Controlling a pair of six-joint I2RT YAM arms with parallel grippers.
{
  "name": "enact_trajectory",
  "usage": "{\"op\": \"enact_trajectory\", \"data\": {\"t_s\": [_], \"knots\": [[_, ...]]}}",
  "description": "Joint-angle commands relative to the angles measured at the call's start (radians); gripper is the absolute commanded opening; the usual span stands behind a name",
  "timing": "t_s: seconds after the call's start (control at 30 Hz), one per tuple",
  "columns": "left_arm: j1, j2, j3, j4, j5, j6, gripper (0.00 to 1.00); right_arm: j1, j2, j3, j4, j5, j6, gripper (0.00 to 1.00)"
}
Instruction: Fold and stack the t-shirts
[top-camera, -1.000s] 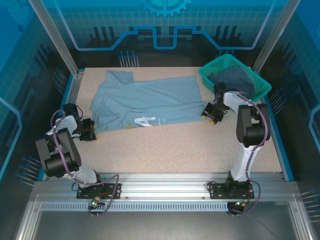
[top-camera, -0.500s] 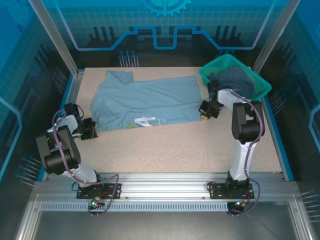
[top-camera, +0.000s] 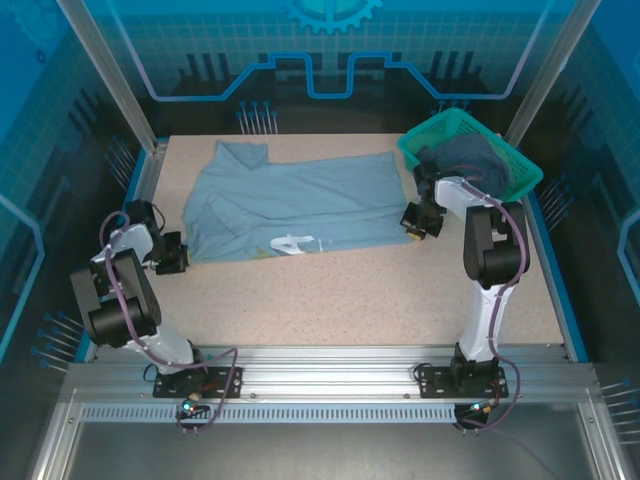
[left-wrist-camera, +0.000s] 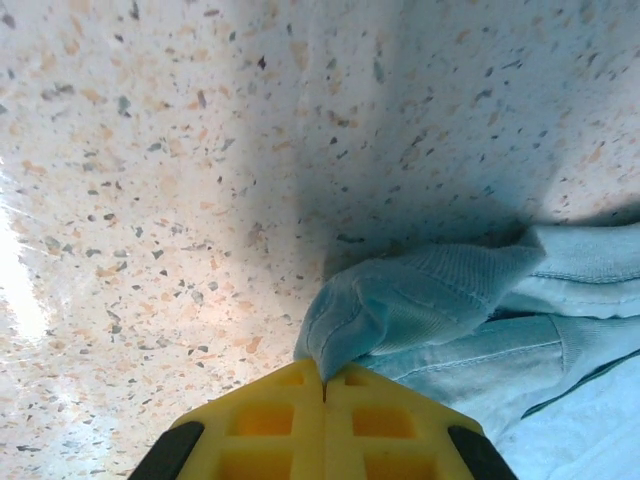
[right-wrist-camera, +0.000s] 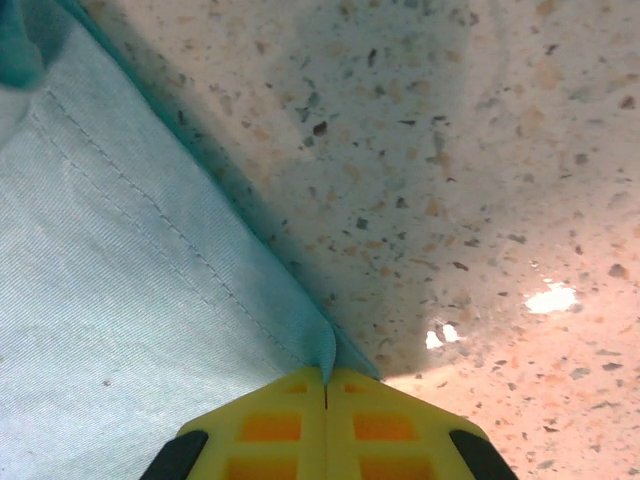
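Lying spread out from left to right, the pale t-shirt (top-camera: 290, 200) covers the far half of the table (top-camera: 350, 290), with its white print (top-camera: 295, 243) at the near edge and one sleeve reaching toward the far left corner. My left gripper (left-wrist-camera: 323, 375) has its yellow fingertips pressed almost together, and between them is pinched a thick, bunched fold of the shirt's near left corner; in the left wrist view the cloth rises from the speckled surface into the tips. My right gripper (right-wrist-camera: 325, 378) is fully closed, and it nips a thin point of the stitched hem at the shirt's near right corner, while the rest of that hem lies flat on the table and runs away to the upper left in the right wrist view. Both grippers are low at the table, one at each end of the shirt. The darker t-shirt (top-camera: 470, 158) lies crumpled inside the teal mesh basket (top-camera: 527, 178), which stands in the far right corner, just beside my right arm
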Motion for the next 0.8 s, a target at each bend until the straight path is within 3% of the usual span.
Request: {"op": "enact_trajectory", "data": {"t_s": [0.0,0.4,0.6,0.77], "knots": [[0.014,-0.011,0.018,-0.082,-0.056,0.065,0.0,0.008,-0.046,-0.034,-0.051,0.055,0.002,0.0],[0.01,-0.01,0.019,-0.144,-0.08,0.128,0.0,0.011,-0.155,-0.17,-0.113,0.096,0.115,0.0],[-0.048,-0.074,-0.022,-0.211,-0.095,0.149,0.0,0.013,-0.238,-0.266,-0.209,0.143,0.194,0.0],[-0.106,-0.187,-0.131,-0.235,-0.113,0.077,0.0,0.02,-0.32,-0.349,-0.282,0.178,0.242,0.0]]}}
